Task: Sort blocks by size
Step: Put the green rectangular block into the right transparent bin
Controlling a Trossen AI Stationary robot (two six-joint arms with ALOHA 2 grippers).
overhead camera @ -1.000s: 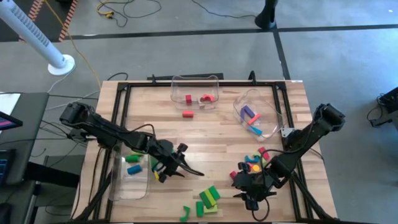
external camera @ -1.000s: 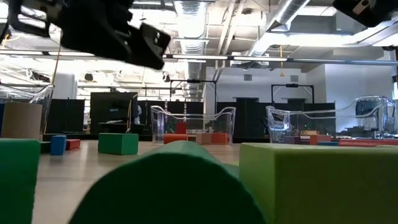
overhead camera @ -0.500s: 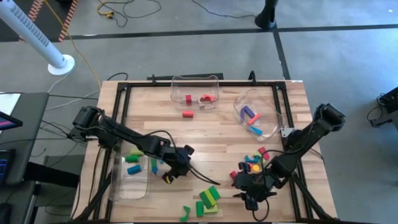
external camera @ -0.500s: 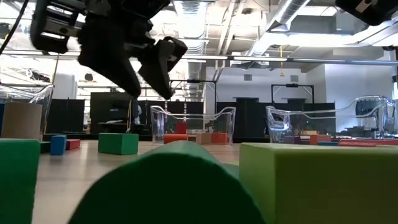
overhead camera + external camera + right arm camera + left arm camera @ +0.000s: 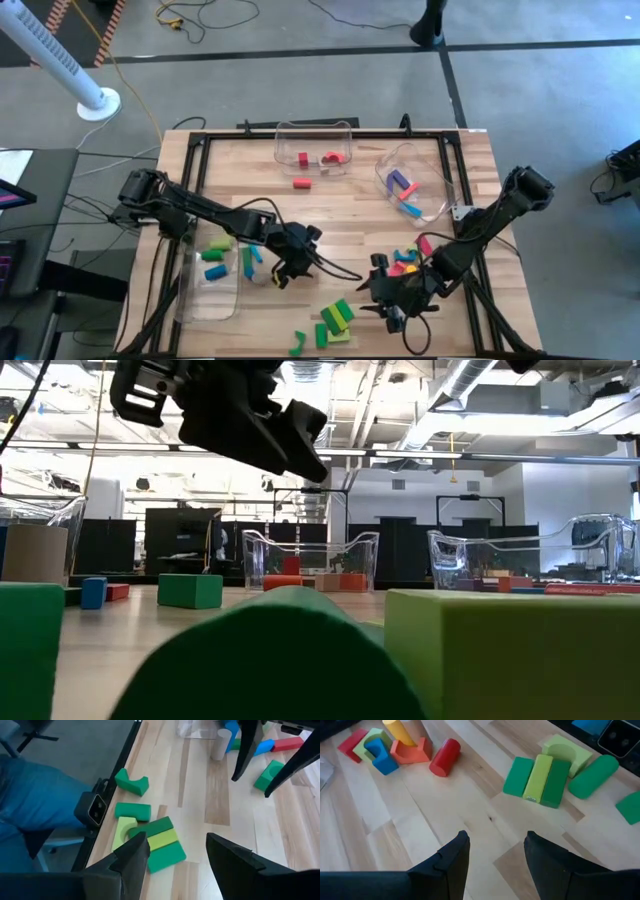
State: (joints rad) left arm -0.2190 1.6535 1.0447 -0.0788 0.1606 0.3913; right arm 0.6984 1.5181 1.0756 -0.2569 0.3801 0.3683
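A: Starting at the left of the desk [image 5: 330,215], what is there?

B: A clear bin [image 5: 212,280] on the near-left edge with green and blue blocks [image 5: 214,258] in it, which looks like one size group already gathered. Just right of it the left hand [image 5: 285,272] hangs above bare wood, fingers [image 5: 451,857] parted and holding nothing.

A: Why there?

B: My guess is it sits between the bin and the loose green blocks [image 5: 336,318] near the front edge. Its wrist view looks straight past the open fingers at that green cluster [image 5: 538,776], so a reach for one of them seems likely.

A: And further right?

B: The right hand [image 5: 392,305] hovers well above the desk beside a mixed pile of small blocks [image 5: 405,262] in red, blue, yellow and green. Its fingers [image 5: 130,857] also stand apart with nothing between them.

A: What about the back of the desk?

B: A second bin [image 5: 314,145] at the back centre holds red pieces [image 5: 320,159], with one red block [image 5: 302,183] lying on the wood just in front of it. A third bin [image 5: 412,182], tipped at an angle back right, has purple, blue and pink ones [image 5: 404,190].

A: So how far along?

B: Partway, I'd judge: three groups begun, two loose clusters left at the front
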